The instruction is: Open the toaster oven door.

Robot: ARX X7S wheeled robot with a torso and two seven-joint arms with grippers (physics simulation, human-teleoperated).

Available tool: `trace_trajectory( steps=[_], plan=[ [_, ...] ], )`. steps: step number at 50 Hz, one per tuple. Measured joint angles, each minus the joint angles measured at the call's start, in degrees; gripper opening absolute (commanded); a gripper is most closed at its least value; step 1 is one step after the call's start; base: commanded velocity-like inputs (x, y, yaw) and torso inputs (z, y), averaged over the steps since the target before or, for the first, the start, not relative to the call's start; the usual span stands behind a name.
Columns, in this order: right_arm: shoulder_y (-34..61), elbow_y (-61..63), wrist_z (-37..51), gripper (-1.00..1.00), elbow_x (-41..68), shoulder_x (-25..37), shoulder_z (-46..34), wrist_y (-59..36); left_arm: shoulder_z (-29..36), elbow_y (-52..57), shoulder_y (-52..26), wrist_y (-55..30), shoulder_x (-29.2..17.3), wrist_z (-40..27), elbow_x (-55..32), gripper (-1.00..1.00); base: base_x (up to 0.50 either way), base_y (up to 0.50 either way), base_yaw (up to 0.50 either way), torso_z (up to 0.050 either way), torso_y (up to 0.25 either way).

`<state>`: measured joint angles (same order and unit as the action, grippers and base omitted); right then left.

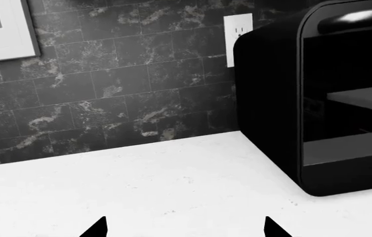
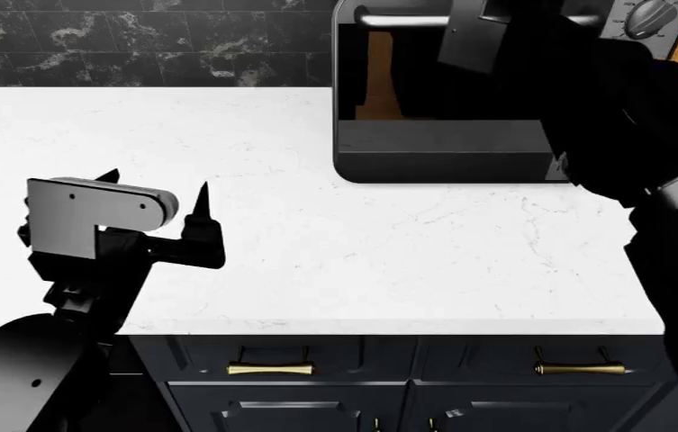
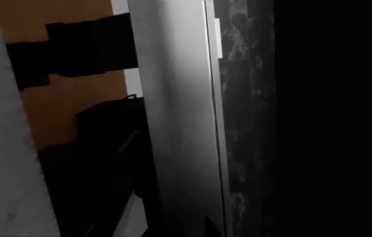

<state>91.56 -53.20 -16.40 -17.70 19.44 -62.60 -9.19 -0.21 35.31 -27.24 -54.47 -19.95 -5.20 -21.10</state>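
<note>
Door (image 2: 441, 99) looks shut on oven (image 2: 459, 162) at table (image 2: 314, 243) rear; right gripper (image 2: 483, 31) at handle (image 2: 399, 20), jaws' state hidden. Left gripper (image 2: 152, 202) idle, jaws apart. Opening remains.

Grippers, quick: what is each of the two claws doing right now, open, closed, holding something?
Left gripper: open, empty, hovering above the countertop.
Right gripper: up at the toaster oven door handle, but its fingers are hidden, so it cannot be told.

white countertop (image 2: 314, 243), seemingly black toaster oven (image 1: 271, 98)
</note>
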Motion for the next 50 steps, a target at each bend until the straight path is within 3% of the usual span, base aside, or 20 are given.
trace_trajectory(
  steps=[17,50],
  plan=[
    [-0.6,3.1,-0.4,-1.00,-0.4,1.6,-0.1,-0.6,0.5,-0.6,-0.1,0.5,-0.2,-0.1,-0.1,1.00,0.00,0.00,0.00,0.000,0.000],
    [-11.3,46.7,-9.4,-1.00,2.7,21.1,3.0,-18.3,1.2,0.3,-0.3,0.5,-0.1,-0.7,-1.0,1.00,0.00,0.00,0.00,0.000,0.001]
  ],
)
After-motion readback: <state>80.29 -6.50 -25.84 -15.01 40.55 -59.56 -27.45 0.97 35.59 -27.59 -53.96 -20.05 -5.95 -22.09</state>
